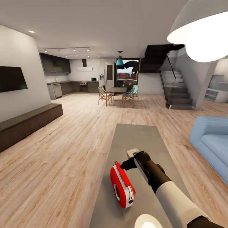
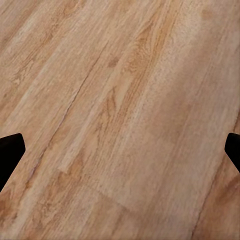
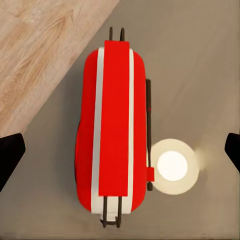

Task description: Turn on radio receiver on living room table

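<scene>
The red radio receiver (image 1: 122, 185) with white trim stands on the near part of the long grey table (image 1: 136, 136), close to its left edge. My right gripper (image 1: 128, 160) hovers just above the radio's far end, apart from it. In the right wrist view the radio (image 3: 114, 130) is seen from above, its thin antenna along one side, and the right gripper (image 3: 120, 152) is open, its dark fingertips (image 3: 10, 155) spread wide on both sides. My left gripper (image 2: 120, 150) is open over bare wood floor (image 2: 125, 90).
A blue sofa (image 1: 212, 142) stands right of the table and a long dark low cabinet (image 1: 28, 122) runs along the left wall under a black TV (image 1: 11, 79). A white pendant lamp (image 1: 202, 31) hangs at the upper right. Dining table and chairs (image 1: 117, 91) and stairs (image 1: 177, 91) are far back.
</scene>
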Robot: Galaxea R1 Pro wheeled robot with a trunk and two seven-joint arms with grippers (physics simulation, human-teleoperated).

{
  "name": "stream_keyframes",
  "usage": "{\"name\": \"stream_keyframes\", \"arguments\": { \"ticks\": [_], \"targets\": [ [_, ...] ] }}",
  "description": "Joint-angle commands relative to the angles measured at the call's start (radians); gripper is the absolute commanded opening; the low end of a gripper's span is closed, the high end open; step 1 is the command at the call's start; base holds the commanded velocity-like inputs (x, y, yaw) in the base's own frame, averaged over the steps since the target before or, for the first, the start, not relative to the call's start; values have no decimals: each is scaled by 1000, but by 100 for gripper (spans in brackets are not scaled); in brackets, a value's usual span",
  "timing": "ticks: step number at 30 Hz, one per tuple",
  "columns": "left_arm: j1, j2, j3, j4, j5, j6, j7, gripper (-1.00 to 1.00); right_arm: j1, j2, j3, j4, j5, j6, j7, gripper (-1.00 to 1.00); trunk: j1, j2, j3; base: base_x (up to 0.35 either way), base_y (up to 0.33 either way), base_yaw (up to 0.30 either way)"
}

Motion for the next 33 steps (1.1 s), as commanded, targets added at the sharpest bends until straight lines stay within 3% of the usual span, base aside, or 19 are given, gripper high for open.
{"name": "stream_keyframes", "arguments": {
  "ticks": [1, 12, 15, 17, 19, 33],
  "targets": [
    [0, 0, 0, 0, 0, 0, 0, 100, 0, 0, 1, 4, 0, -1, 0, 100, 0, 0, 0, 0, 0, 0],
    [0, 7, 1, -8, 12, 2, -10, 100, 0, -3, -2, 44, -3, -8, 10, 100, 0, 0, 0, 0, 0, 0],
    [0, 8, 2, -12, 13, 1, -10, 100, 0, -5, -2, 45, -2, -10, 49, 100, 0, 0, 0, 0, 0, 0],
    [0, 7, 3, -15, 13, 0, -11, 100, 0, -21, -3, 47, 1, -15, 106, 100, 0, 0, 0, 0, 0, 0],
    [0, 5, 3, -15, 13, 0, -11, 100, 0, -31, -4, 47, 2, -25, 114, 100, 0, 0, 0, 0, 0, 0],
    [0, 5, 3, -15, 14, 0, -10, 100, 0, -48, -6, 48, 2, -68, 111, 100, 0, 0, 0, 0, 0, 0]
  ]
}}
